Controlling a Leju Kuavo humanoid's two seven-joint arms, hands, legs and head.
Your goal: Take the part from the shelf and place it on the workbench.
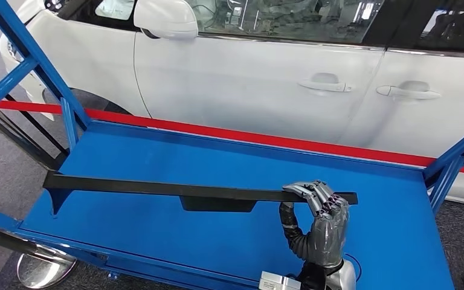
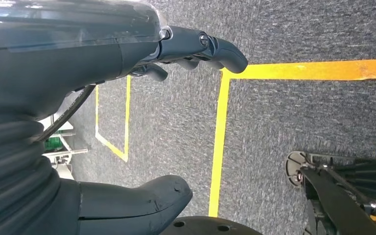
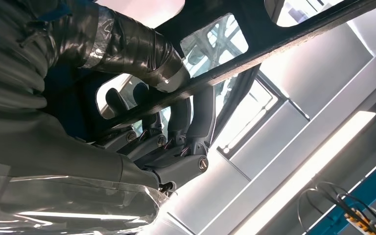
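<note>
A long black part (image 1: 157, 188), a thin strip with a tab hanging under its middle, hovers level over the blue workbench (image 1: 157, 151). My right hand (image 1: 321, 217) grips the strip near its right end, fingers hooked over the top edge. From the right wrist view, the fingers (image 3: 196, 122) wrap around the dark strip (image 3: 274, 46), seen from below. My left hand (image 2: 127, 54) hangs beside my body over grey carpet, fingers apart, holding nothing.
A white car (image 1: 266, 72) stands just beyond the workbench, behind a red strip (image 1: 248, 136). Blue frame posts (image 1: 36, 66) rise at the bench's left and right (image 1: 456, 160) ends. Yellow floor tape (image 2: 220, 137) marks the carpet below my left hand.
</note>
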